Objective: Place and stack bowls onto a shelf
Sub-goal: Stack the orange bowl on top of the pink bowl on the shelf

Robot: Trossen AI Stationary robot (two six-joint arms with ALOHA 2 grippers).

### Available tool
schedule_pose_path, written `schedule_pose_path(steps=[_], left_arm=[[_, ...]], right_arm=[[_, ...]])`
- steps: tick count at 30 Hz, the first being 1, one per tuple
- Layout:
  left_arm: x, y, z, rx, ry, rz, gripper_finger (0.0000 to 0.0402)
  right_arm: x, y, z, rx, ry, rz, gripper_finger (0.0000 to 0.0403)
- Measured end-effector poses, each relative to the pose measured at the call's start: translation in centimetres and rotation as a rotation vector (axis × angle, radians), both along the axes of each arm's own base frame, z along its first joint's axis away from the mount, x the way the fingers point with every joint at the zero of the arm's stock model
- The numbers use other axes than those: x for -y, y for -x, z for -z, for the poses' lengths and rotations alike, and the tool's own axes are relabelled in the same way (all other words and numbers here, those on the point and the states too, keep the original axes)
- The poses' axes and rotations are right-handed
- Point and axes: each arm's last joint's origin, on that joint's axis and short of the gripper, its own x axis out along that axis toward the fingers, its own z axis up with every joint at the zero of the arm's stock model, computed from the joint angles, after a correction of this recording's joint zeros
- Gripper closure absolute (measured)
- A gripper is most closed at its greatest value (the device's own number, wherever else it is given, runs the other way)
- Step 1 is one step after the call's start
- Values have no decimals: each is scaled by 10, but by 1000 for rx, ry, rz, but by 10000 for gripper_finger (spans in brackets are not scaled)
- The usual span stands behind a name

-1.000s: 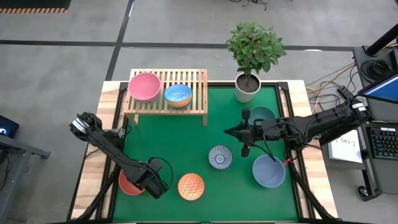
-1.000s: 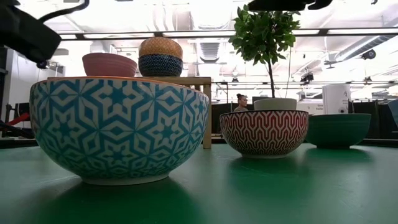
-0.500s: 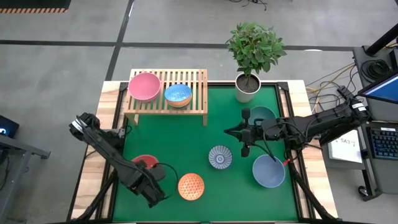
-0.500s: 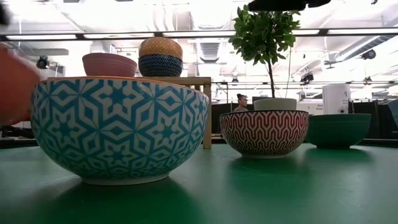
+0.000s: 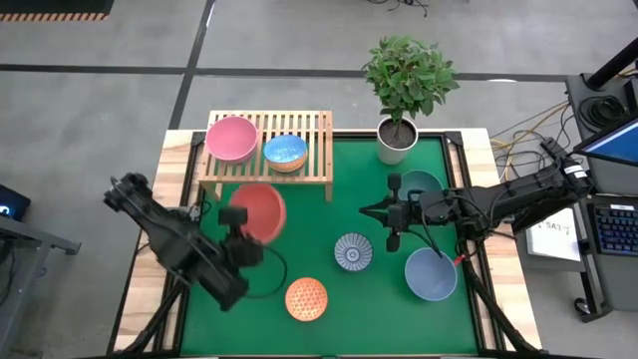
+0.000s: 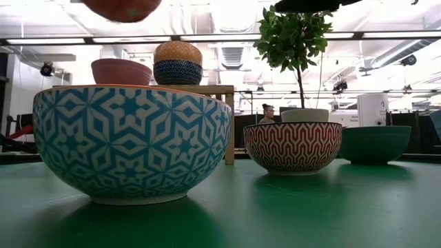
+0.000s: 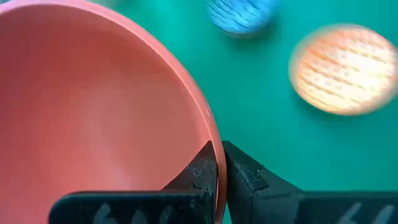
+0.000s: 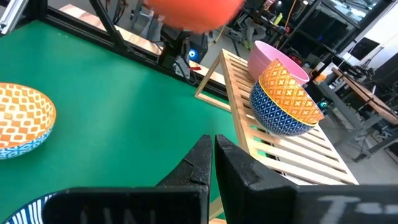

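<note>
Left gripper (image 7: pixel 219 171) pinches the red bowl's (image 5: pixel 258 211) rim, airborne near the shelf (image 5: pixel 321 150) (2 bowls seemingly stacked there); right gripper (image 8: pixel 212 158) hangs closed.

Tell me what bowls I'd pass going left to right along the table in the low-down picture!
Big blue-white patterned bowl → red-and-white patterned bowl → dark teal bowl. The pink bowl and the stacked pair sit farther back on the shelf, above the first bowl, so they are left out.
</note>
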Motion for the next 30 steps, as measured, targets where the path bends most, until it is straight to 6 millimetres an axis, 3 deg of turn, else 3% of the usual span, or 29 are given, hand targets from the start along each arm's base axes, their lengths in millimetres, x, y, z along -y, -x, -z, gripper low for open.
schedule_pose_path(steps=[7, 15, 19, 25, 30], left_arm=[[-71, 14, -34, 153, -195, -156, 401], [-170, 34, -50, 109, -141, -492, 401], [-210, 39, -48, 33, -29, -556, 401], [-251, 41, -40, -71, 69, -550, 401], [-262, 42, -36, -79, 149, -553, 402]], right_arm=[[0, 0, 0, 0, 1, 0, 394], [0, 0, 0, -1, 2, 0, 394], [0, 0, 0, -1, 2, 0, 394], [0, 0, 0, 1, -12, 4, 394], [0, 0, 0, 1, -13, 4, 394]])
